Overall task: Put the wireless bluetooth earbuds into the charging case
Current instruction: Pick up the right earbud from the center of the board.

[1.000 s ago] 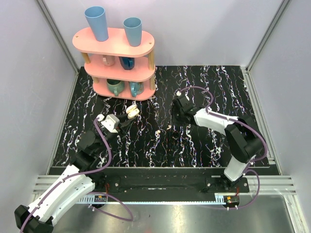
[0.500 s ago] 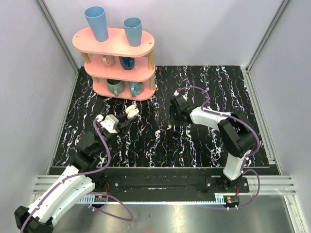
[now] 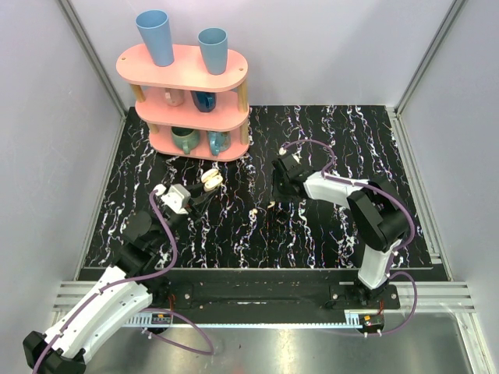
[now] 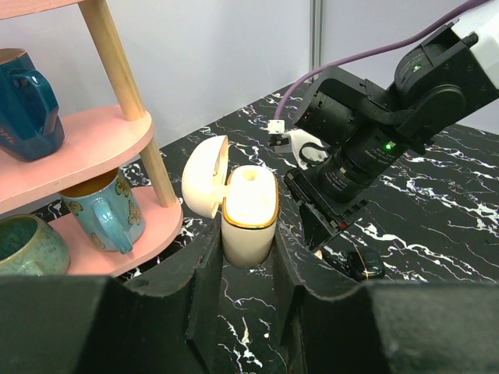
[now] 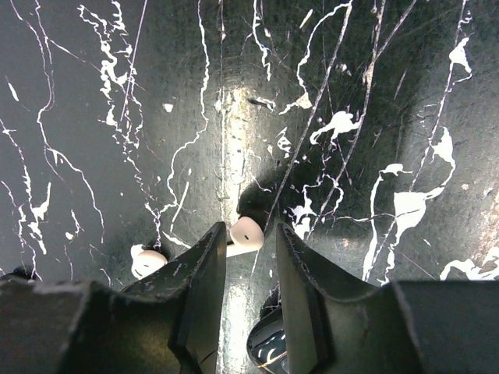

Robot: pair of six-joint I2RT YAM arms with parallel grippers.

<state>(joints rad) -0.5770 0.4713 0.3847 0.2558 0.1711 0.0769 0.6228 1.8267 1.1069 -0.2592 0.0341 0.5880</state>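
Left gripper [image 4: 248, 248]: raised, clamped on charging case [image 4: 250, 204] — smooth cream clamshell, lid open.
Right gripper [image 5: 249, 231]: pointed down, jaws narrowly apart astride earbud [image 5: 245, 236] — glossy cream nub.

The left arm [image 3: 101, 300] stretches from the near left corner of the bench [image 3: 312, 241] toward its far edge. The left claw [image 4: 248, 238] is clamped tight on the case [image 4: 249, 210]. The right arm [image 3: 374, 222] folds back toward the bench's middle with its wrist pitched down. The right claw [image 5: 248, 231] sits low, its tips a narrow gap apart.
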